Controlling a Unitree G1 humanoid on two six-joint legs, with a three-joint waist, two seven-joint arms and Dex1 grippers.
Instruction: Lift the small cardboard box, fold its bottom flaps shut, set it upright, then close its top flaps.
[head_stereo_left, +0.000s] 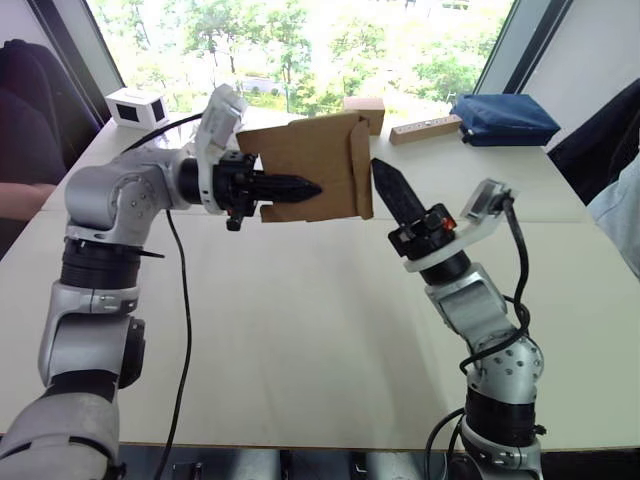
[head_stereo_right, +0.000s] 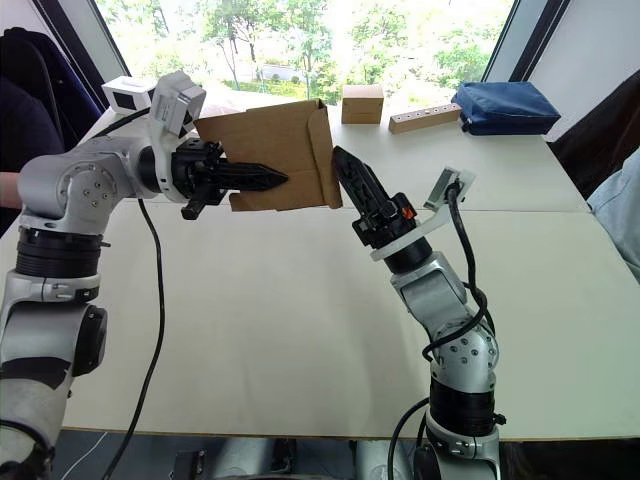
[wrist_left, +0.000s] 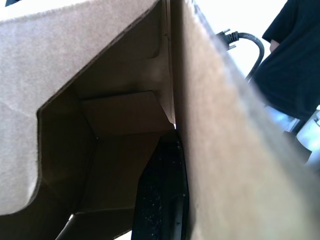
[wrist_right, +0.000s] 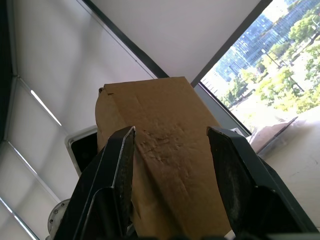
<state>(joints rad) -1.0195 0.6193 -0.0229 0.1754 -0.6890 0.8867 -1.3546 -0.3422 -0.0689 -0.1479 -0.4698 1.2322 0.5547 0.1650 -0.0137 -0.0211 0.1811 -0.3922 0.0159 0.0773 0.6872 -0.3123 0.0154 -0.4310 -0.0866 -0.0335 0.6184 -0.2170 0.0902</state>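
Small cardboard box (head_stereo_left: 318, 165) held aloft, pinched by left gripper (head_stereo_left: 300, 188).
Right gripper (head_stereo_left: 392, 190) open beside flaps; a hard push risked twisting it loose.

An office or meeting room, by the look of it, well above street level. Beyond the left gripper (head_stereo_left: 305, 187) and right gripper (head_stereo_left: 383, 178) runs a big dark-framed window (head_stereo_left: 300, 45), treetops bright outside, and tall buildings show from the right wrist. Under both grippers spreads a wide pale desk (head_stereo_left: 300, 330). At its far edge past the right gripper lies a blue zipped pouch (head_stereo_left: 503, 119); a seated person's arm (head_stereo_left: 25, 195) rests beside the left arm.
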